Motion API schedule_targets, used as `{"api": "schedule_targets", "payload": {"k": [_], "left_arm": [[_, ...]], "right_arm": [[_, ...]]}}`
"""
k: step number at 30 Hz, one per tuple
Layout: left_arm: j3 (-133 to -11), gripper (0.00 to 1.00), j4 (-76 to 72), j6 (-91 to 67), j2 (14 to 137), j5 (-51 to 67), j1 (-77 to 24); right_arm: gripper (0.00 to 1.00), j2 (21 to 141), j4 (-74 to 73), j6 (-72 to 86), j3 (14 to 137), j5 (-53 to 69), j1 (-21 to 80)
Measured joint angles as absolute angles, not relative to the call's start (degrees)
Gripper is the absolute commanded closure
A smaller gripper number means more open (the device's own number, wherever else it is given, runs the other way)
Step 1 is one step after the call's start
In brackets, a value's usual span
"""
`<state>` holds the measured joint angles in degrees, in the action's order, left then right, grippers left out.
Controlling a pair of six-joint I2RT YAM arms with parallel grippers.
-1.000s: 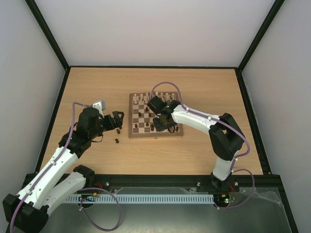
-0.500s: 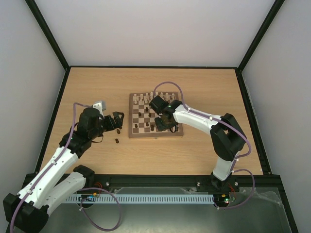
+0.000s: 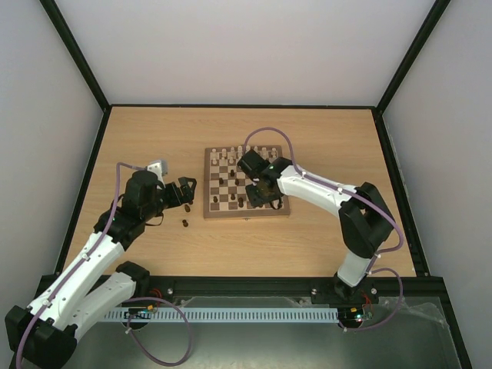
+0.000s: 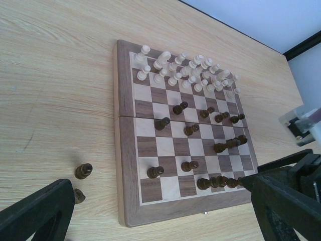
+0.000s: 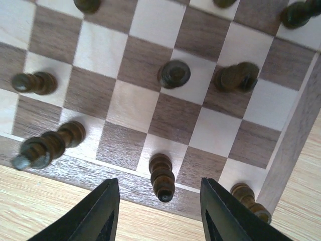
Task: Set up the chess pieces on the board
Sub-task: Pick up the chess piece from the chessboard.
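right gripper (image 5: 159, 191) open, fingers flanking but not touching a dark piece (image 5: 162, 176) upright on an edge row of the board (image 5: 283, 150). left gripper (image 3: 187, 194) wide open above the table (image 3: 307, 138), near 2 dark pieces (image 4: 84, 171) lying off the board.

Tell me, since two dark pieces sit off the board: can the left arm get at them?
Probably yes. The left gripper hangs open close by the dark pieces on bare table, nothing stands between them, and the right gripper is over the board.

Board (image 4: 124, 150), table (image 4: 50, 75) and chess pieces (image 4: 155, 172) are smooth wood; the jaws are matt black plastic.
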<state>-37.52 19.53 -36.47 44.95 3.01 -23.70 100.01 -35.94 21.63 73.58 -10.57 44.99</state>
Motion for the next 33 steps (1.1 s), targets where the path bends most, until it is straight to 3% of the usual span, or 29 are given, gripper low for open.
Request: {"api": "schedule_targets", "payload": {"k": [14,33], "left_arm": [[-37.52,0.01,19.16,-36.47,44.47,2.57,-23.70],[-37.52,0.01,19.14,-36.45,44.03,2.31,-23.70]], "right_arm": [[0.68,101.41,-36.75,20.01,85.45,-9.98,39.38],[0.70,108.71,-36.93,19.44,86.52,-5.93,39.35]]}}
